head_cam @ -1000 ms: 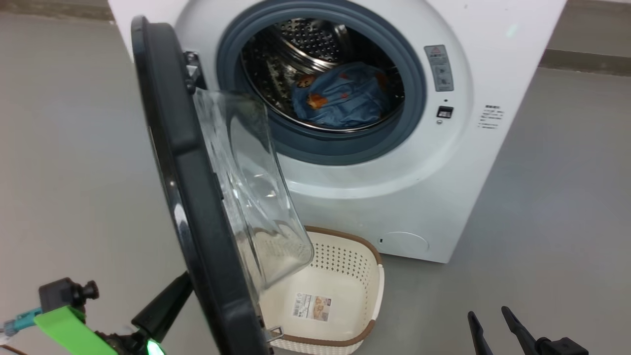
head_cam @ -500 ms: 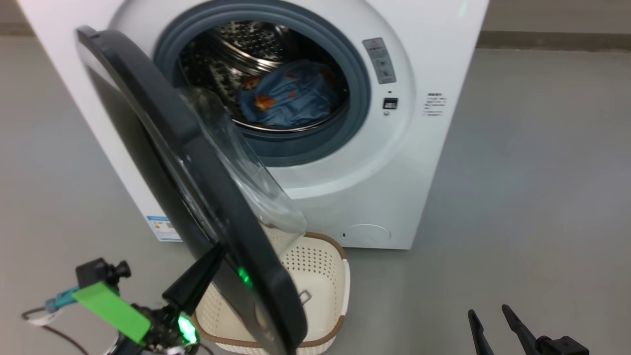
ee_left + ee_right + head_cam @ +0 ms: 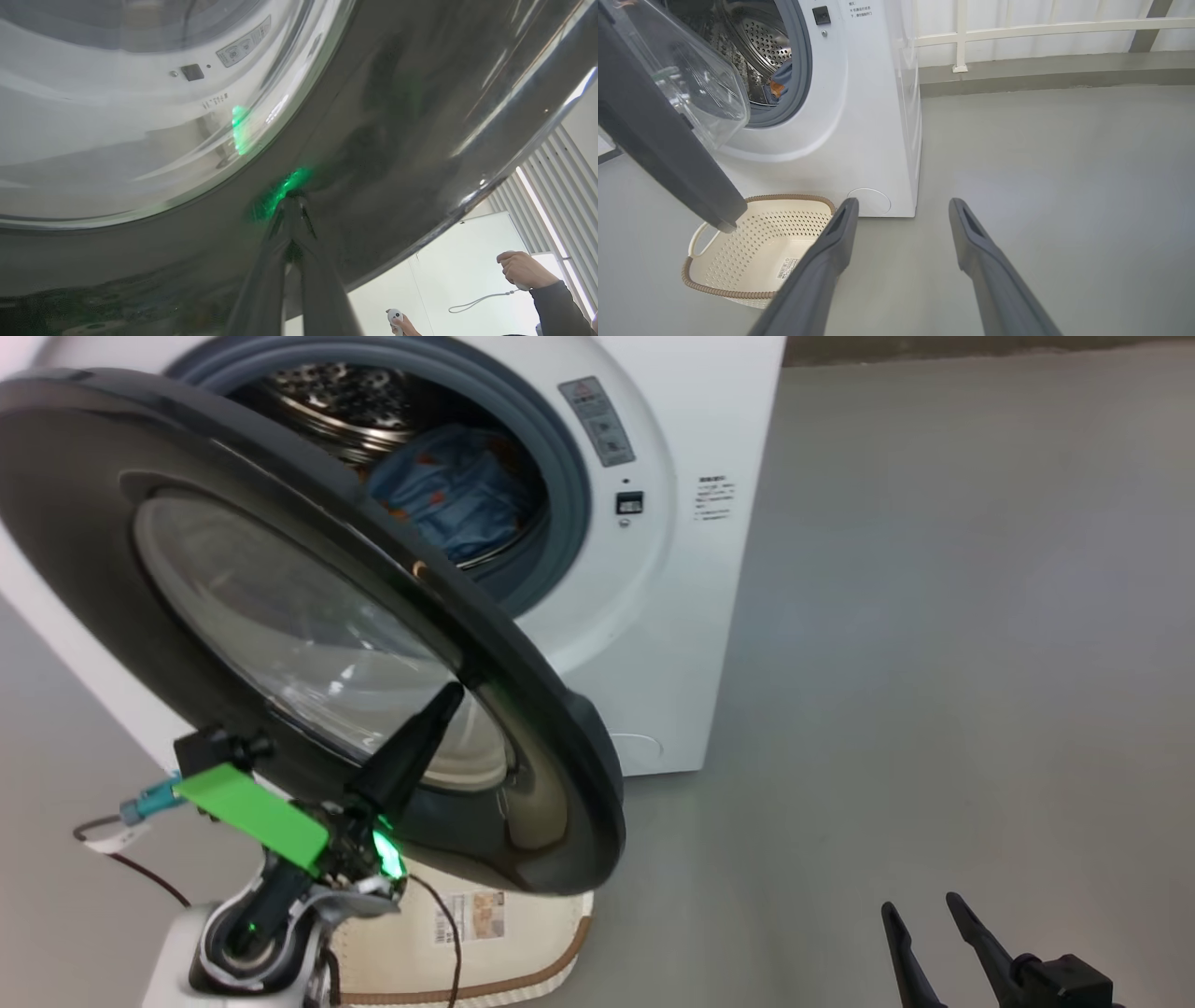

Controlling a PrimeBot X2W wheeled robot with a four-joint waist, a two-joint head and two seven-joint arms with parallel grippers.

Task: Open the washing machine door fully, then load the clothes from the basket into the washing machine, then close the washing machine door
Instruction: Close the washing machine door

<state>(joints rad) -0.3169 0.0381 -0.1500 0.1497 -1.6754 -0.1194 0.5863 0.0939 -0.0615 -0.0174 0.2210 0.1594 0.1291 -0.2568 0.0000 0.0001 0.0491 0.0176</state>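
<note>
While the left gripper [image 3: 446, 696], jaws clenched on nothing, is pressed against the washing machine door [image 3: 560, 737] at centre frame, evidently to swing it shut, the clothes [image 3: 448, 490] are seen in the drum [image 3: 327, 406] at upper centre; the right gripper [image 3: 920, 903] is kept open at lower right.

Blue clothes [image 3: 457, 495] with orange print; cream perforated basket [image 3: 784, 221] edged brown.
</note>
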